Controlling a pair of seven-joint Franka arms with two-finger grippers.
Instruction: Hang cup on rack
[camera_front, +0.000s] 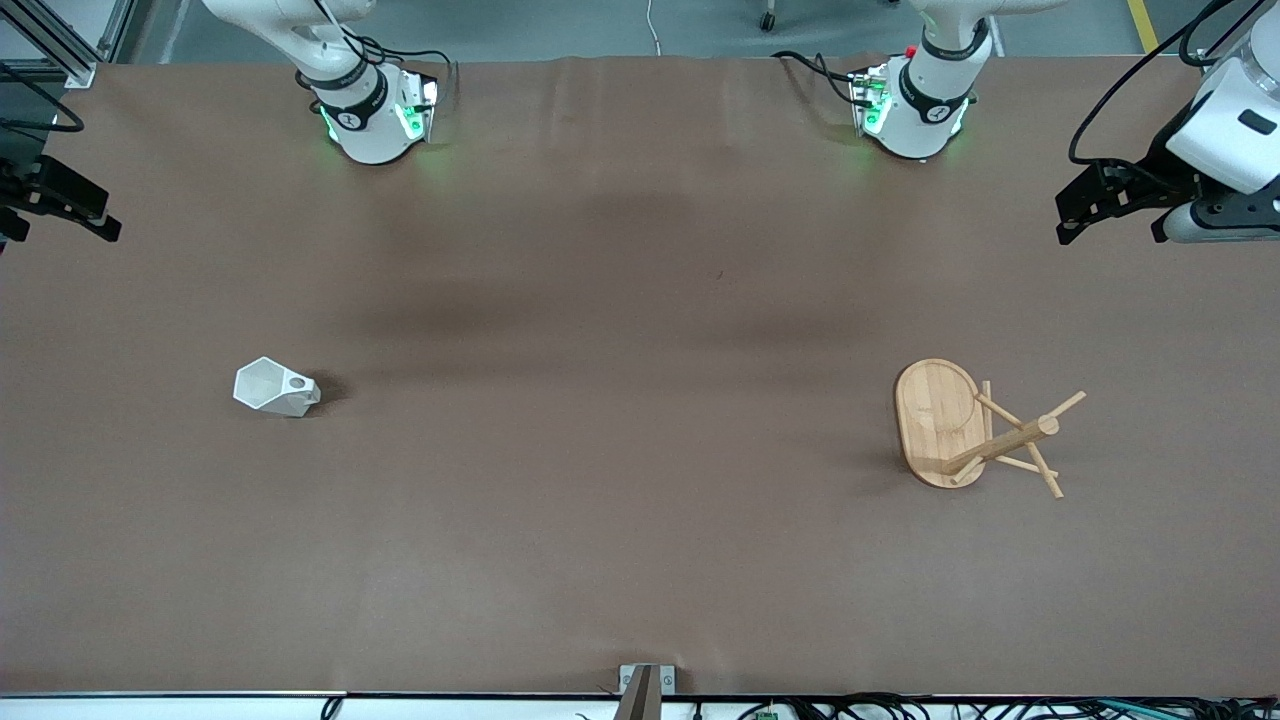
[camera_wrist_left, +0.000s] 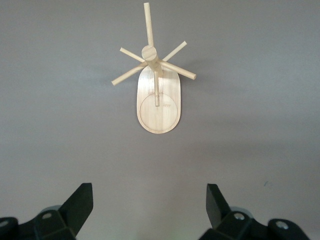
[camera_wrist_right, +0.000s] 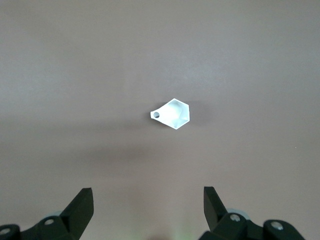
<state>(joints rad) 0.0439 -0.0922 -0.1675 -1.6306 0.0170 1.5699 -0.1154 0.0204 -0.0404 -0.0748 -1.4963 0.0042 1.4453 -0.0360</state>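
Observation:
The white faceted cup (camera_front: 277, 388) sits on the brown table toward the right arm's end, its handle with the round hole pointing toward the table's middle. It shows in the right wrist view (camera_wrist_right: 172, 114) too. The bamboo rack (camera_front: 975, 430) stands on its oval base toward the left arm's end, its pegs bare. It also shows in the left wrist view (camera_wrist_left: 156, 85). My left gripper (camera_front: 1110, 215) (camera_wrist_left: 148, 192) hangs open and empty, high over the table's edge at its end. My right gripper (camera_front: 60, 215) (camera_wrist_right: 148, 195) hangs open and empty, high over the other end.
The brown table (camera_front: 620, 450) carries only the cup and the rack. The two arm bases (camera_front: 375, 110) (camera_front: 915, 100) stand along the edge farthest from the front camera. A small metal bracket (camera_front: 645, 685) sits at the edge nearest that camera.

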